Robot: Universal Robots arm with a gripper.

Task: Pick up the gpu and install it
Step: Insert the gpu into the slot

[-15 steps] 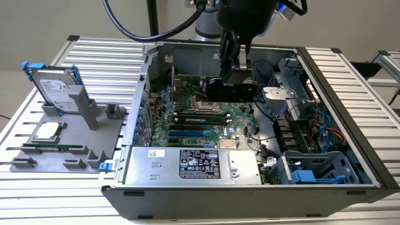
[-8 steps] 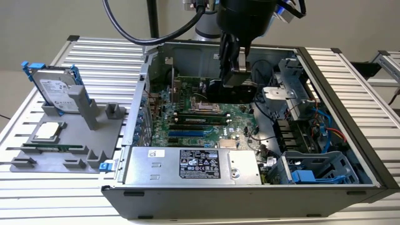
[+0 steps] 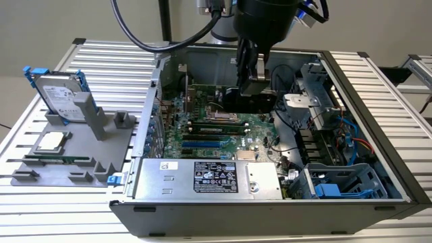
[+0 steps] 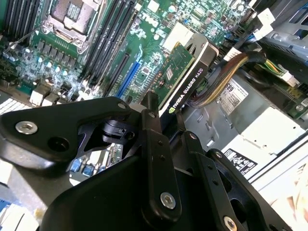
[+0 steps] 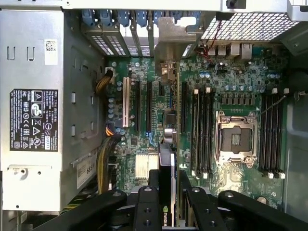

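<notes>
The gpu [image 4: 186, 69] hangs on edge inside the open computer case [image 3: 378, 101], held over the motherboard [image 3: 216, 136]. Its green board and black shroud both show in the second wrist view. In the first wrist view the gpu [image 5: 168, 161] appears edge-on, running along the expansion slots [image 5: 149, 106], with its silver end bracket [image 5: 172, 36] at the case's rear wall. My gripper [image 5: 171, 195] is shut on the card's edge, one black finger on each face. In the exterior view the gripper [image 3: 252, 76] reaches down into the back part of the case, with the dark gpu [image 3: 248, 100] below it.
A silver power supply [image 3: 202, 178] fills the case's front. A drive cage [image 3: 337, 185] and cables [image 3: 351, 136] crowd the exterior view's right. The CPU socket [image 5: 236, 139] and memory slots [image 5: 202, 130] lie beside the card. Outside, a hard drive [image 3: 60, 96] stands on a grey fixture [image 3: 68, 152].
</notes>
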